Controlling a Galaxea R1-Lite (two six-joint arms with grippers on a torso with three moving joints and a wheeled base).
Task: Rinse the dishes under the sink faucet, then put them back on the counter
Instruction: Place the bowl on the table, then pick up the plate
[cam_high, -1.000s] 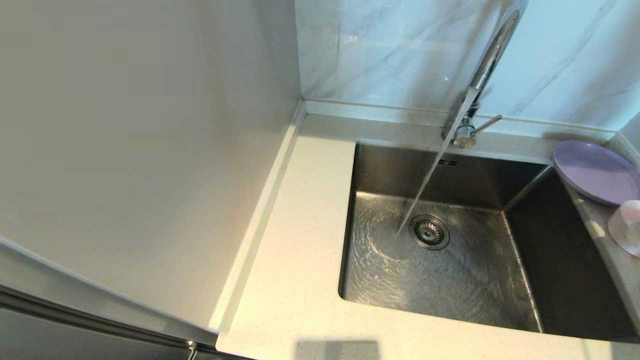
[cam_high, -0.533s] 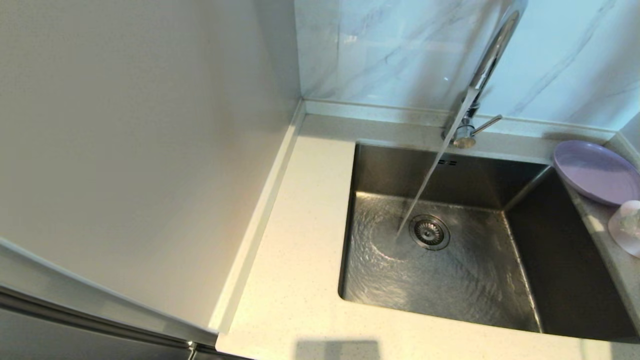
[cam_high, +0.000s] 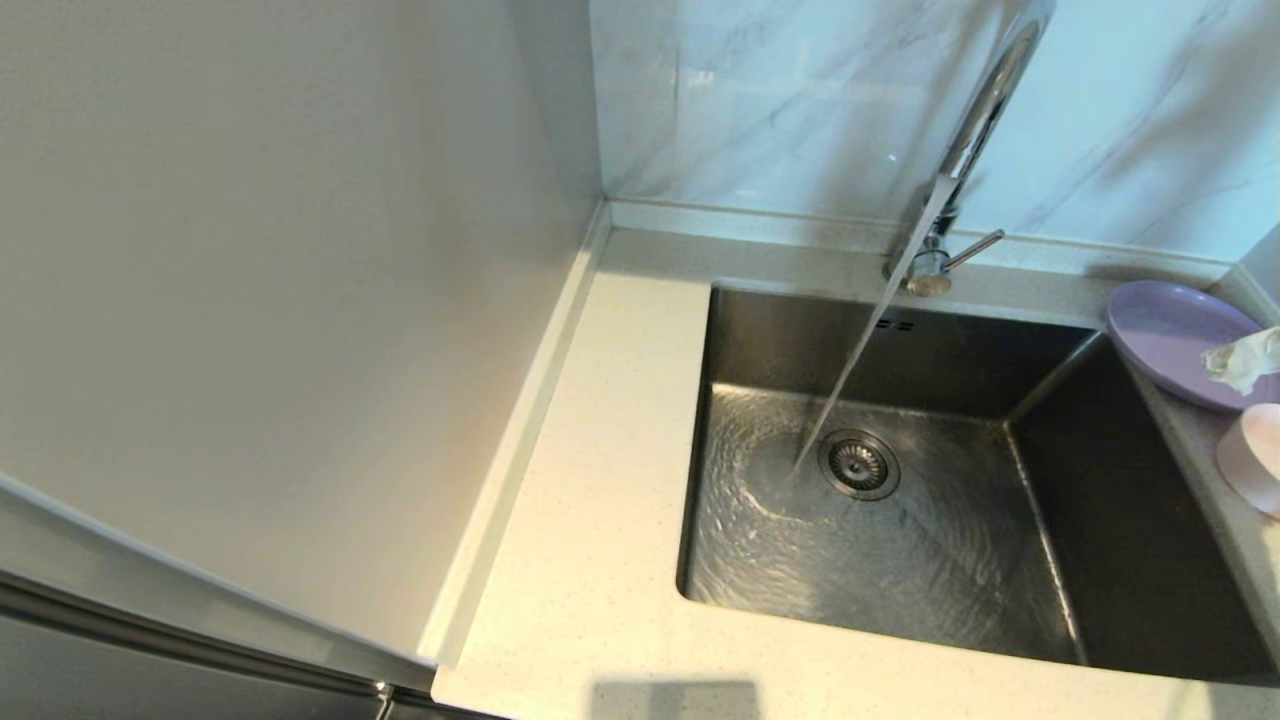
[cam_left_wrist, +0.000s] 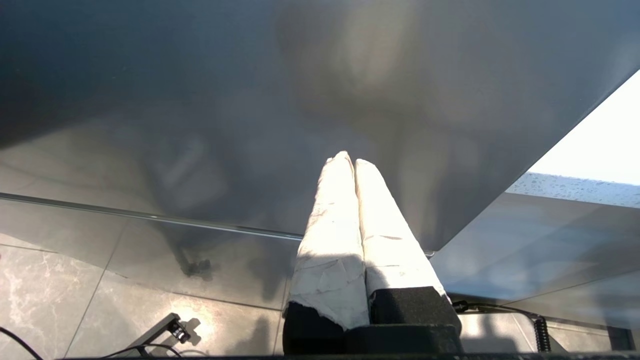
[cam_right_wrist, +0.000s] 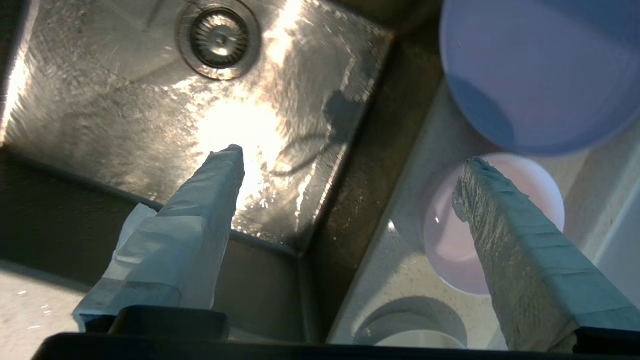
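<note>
Cream speckled counter (cam_high: 600, 560) at the head view's right edge holds the lilac plate (cam_high: 1165, 335) and pink dish (cam_high: 1255, 455), the right gripper (cam_right_wrist: 350, 155) spread above them, probably empty, nearer than the parked left gripper (cam_left_wrist: 348, 159), its fingers pressed together.

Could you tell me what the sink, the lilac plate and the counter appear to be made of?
Sink: brushed stainless steel, judging by its grey sheen and glare. Lilac plate: matte, even colour, probably plastic or glazed ceramic; unclear which. Counter: smooth cream speckled stone or composite.
</note>
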